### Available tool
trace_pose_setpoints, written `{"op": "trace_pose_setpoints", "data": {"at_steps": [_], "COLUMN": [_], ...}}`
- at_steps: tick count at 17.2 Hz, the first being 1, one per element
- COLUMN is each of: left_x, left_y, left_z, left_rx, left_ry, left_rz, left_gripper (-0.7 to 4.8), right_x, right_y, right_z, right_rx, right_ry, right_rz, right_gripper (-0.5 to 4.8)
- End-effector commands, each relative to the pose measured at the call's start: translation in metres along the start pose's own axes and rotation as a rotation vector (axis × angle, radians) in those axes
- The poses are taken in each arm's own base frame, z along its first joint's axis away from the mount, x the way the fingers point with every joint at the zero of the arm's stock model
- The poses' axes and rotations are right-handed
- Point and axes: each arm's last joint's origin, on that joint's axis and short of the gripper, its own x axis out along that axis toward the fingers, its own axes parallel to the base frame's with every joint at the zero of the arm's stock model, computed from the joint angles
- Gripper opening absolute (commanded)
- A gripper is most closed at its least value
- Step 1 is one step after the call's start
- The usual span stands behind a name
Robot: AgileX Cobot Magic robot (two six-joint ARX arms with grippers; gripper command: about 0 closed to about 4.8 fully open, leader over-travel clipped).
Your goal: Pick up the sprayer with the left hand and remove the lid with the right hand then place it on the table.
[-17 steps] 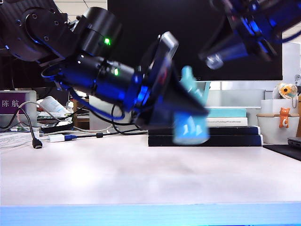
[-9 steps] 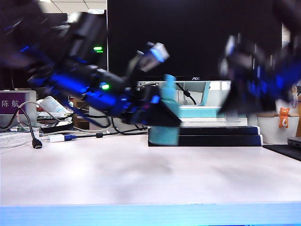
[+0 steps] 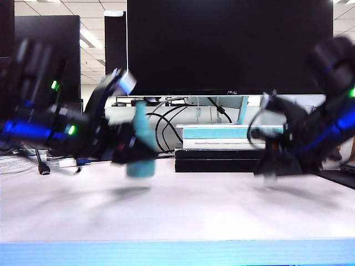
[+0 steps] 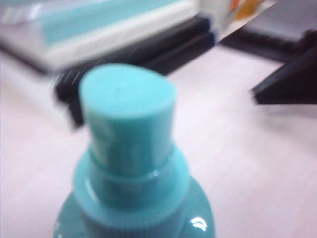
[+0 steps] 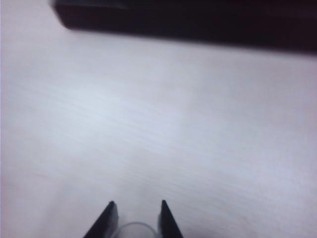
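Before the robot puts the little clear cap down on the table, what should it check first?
1. Tiny clear plastic lid sits between the right gripper fingers: ok.
2. Lid is off the small teal plastic sprayer, bare nozzle showing: ok.
3. Left gripper holds the sprayer upright, away on the left: ok.
4. Pale whitish table under the right gripper is bare: ok.
5. Lid already touches the table: cannot tell, the exterior view is blurred.
6. Black stack of books stands clear behind the drop spot: ok.
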Motion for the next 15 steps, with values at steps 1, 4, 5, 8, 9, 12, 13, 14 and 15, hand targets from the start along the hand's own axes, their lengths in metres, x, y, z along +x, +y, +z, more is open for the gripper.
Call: {"op": "trace_pose_setpoints", "data": {"at_steps": [1,4,5,8,9,12,13,14,15], "left_x": [0.002,0.003,0.003,0.005,0.005,0.005,0.005,0.005,0.005], "left_y": [0.001,0.001,0.001,0.0,0.0,0.0,0.0,-0.001,-0.001], "left_z": [-0.009,-0.013,-0.016,-0.023,-0.023,-0.023,-0.023,-0.023,-0.023], "left_rx": [-0.006,-0.005,0.005,-0.003,-0.005,-0.005,-0.005,-0.006,-0.01], "left_ry": [-0.037,-0.033,-0.025,-0.003,0.0,-0.001,-0.001,-0.004,-0.004], "left_rz": [0.004,0.005,0.004,-0.001,-0.006,-0.005,-0.007,-0.029,-0.029], "left_gripper": [0.89,0.91,1.03,1.45,2.16,2.42,2.8,3.35,3.77], "right_x": [0.01,0.016,0.018,0.026,0.029,0.03,0.03,0.03,0.03], "right_y": [-0.003,-0.005,-0.006,-0.009,-0.011,-0.011,-0.011,-0.011,-0.01], "right_z": [-0.007,-0.011,-0.014,-0.023,-0.027,-0.027,-0.027,-0.026,-0.026], "right_rx": [0.001,-0.025,-0.025,-0.018,-0.015,-0.016,-0.017,-0.015,-0.016], "right_ry": [0.004,0.001,0.001,0.026,0.04,0.036,0.031,0.023,0.02], "right_rz": [-0.001,-0.013,-0.019,-0.02,-0.022,-0.021,-0.02,-0.018,-0.011], "right_gripper": [-0.06,-0.06,-0.06,-0.06,-0.06,0.02,0.63,1.83,2.14]}}
